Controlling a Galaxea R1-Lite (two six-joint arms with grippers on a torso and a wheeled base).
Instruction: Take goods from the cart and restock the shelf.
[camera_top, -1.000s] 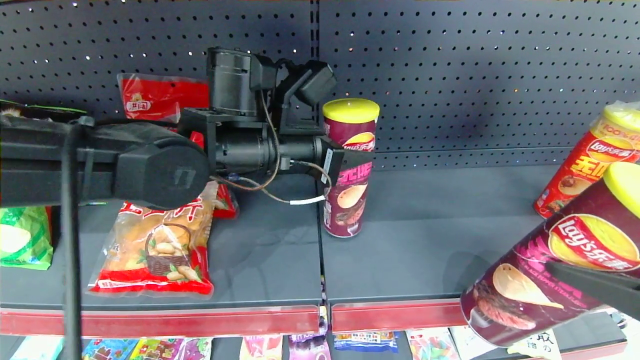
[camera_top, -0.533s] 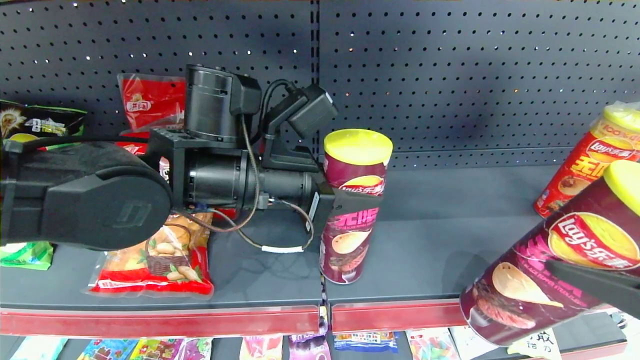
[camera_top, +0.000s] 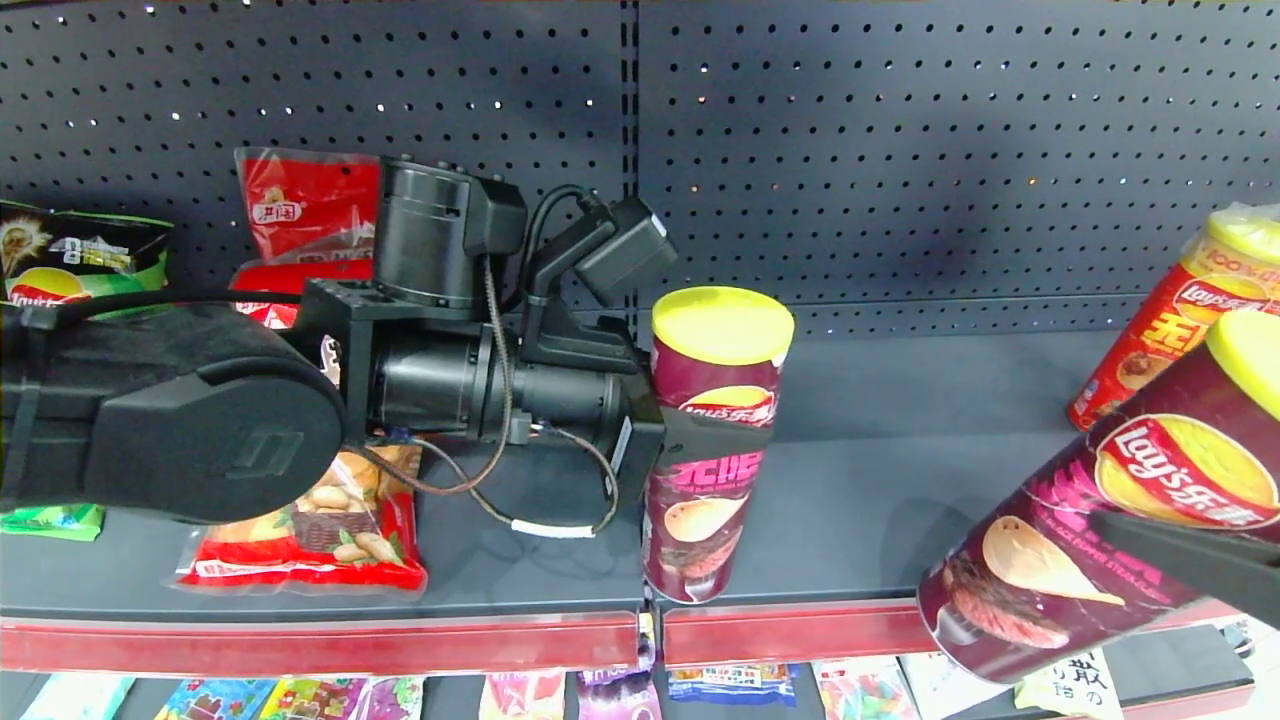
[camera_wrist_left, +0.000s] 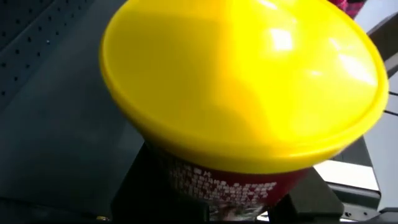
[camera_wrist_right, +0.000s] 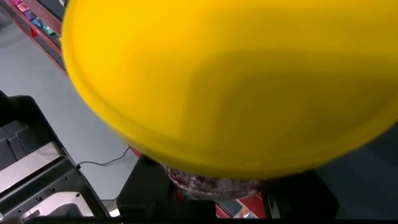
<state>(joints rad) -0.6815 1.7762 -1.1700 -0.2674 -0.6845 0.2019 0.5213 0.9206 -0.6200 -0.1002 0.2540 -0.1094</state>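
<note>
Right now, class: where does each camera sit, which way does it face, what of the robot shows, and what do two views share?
Head view: on the head, facing forward-down at the shelf; left claw grips the upright left can, right claw the tilted right can.
Left wrist view: on that wrist, looking onto the left can's lid; claw fingers flank it.
Right wrist view: on that wrist, looking onto the right can's lid; claw fingers flank it.
Shared: head and left wrist views show the left can and shelf.

1. Grey shelf has a red front strip and a pegboard back.
2. Peanut bag lies flat, front left.
3. Red bag and green bag stand behind.
4. Red can leans, far right.
</note>
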